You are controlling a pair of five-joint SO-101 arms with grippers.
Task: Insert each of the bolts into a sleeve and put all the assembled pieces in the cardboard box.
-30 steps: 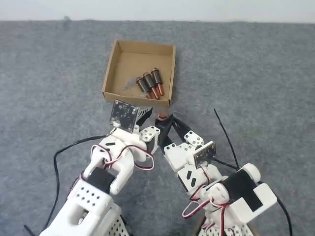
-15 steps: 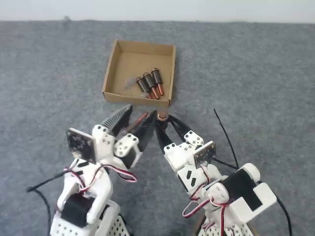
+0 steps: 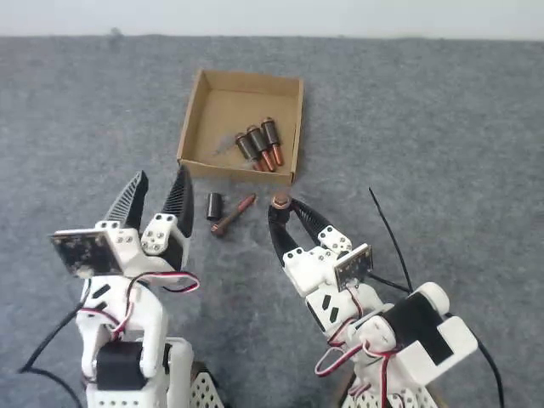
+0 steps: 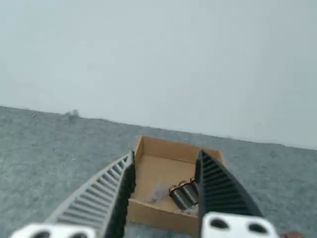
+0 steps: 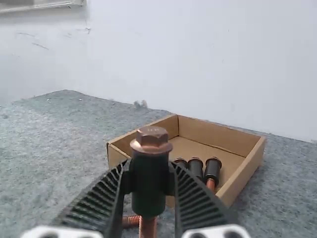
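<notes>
Pulled back from the sleeved bolt in the right pincer and released: left pincer (image 3: pixel 161 172). Lying on the desk (image 3: pixel 425 110) before it: 1 sleeve (image 3: pixel 213 206), 1 bolt (image 3: pixel 233 213). Clenched in right pincer (image 5: pixel 149 173): 1 sleeved bolt (image 5: pixel 148 186). Inside the box: 3 assembled pieces (image 3: pixel 259 144).

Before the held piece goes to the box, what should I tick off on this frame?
1. Right gripper shut on the assembled piece, bolt head seated on the sleeve: ok.
2. Cardboard box upright, with bare floor beside the three pieces inside: ok.
3. Left gripper open, raised and off to the side of the line to the box: ok.
4. Loose bolt and loose sleeve lying apart on the carpet, not yet joined: not ok.
5. Firmness of the grip: cannot tell.
</notes>
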